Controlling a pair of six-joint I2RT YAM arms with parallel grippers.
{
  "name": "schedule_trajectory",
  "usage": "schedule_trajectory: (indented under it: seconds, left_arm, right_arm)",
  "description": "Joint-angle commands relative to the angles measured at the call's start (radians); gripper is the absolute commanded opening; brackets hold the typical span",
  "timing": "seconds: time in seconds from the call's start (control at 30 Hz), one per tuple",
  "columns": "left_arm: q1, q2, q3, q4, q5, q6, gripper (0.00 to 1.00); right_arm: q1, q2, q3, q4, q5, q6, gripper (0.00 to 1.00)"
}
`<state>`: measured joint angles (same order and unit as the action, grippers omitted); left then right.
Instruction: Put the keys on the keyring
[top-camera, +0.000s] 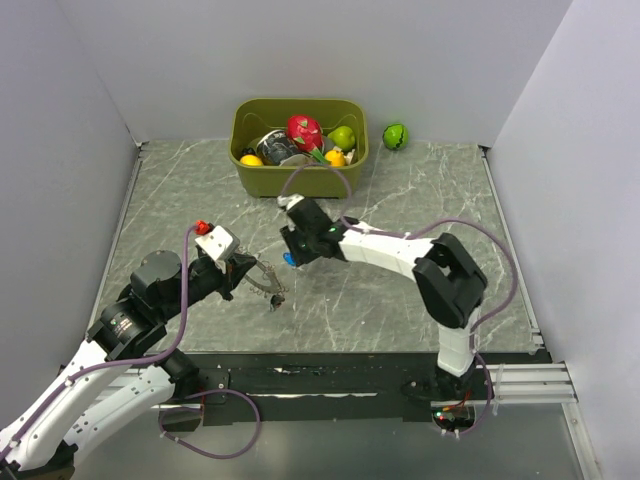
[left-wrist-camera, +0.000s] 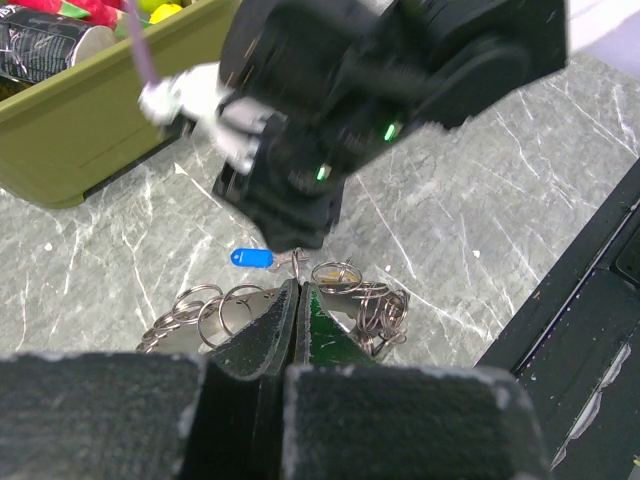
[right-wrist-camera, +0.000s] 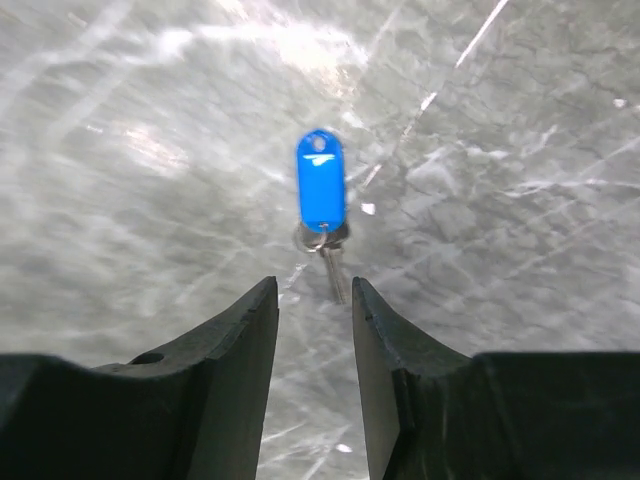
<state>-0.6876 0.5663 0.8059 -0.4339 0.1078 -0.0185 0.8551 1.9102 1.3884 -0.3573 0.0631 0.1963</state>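
Observation:
A small metal key with a blue plastic tag (right-wrist-camera: 320, 180) lies on the grey marble table, also seen in the top view (top-camera: 289, 259) and the left wrist view (left-wrist-camera: 251, 258). My right gripper (right-wrist-camera: 314, 290) is open just above it, its jaws either side of the key's blade. My left gripper (left-wrist-camera: 298, 285) is shut on the keyring (left-wrist-camera: 365, 300), a dark beaded loop of small rings that spreads out on both sides of its fingertips. In the top view the keyring (top-camera: 268, 285) sits at the left gripper's (top-camera: 248, 275) tip, just left of the blue key. No other keys are in view.
An olive-green bin (top-camera: 240, 170) with toy fruits and a can stands at the back centre, and its wall shows in the left wrist view (left-wrist-camera: 90, 130). A green ball (top-camera: 396, 135) lies to its right. The table's black front edge (left-wrist-camera: 590, 300) runs a short way in front of the keyring.

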Motion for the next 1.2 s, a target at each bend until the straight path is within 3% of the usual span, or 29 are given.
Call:
schedule_trajectory:
  seconds: [0.0,0.2,1.17]
  left_arm:
    - [0.007,-0.014,0.01,0.049,-0.005,0.008,0.01]
    - [0.005,-0.019,0.007,0.049,-0.013,0.008,0.01]
    - [0.005,-0.019,0.006,0.046,-0.003,0.008,0.01]
  right_arm:
    - [-0.103,-0.092,-0.115,0.179,-0.262,0.173,0.42]
    - [-0.182,-0.071,-0.123,0.218,-0.397,0.268,0.39]
    - [-0.176,0.15,0.029,0.113,-0.448,0.339,0.36]
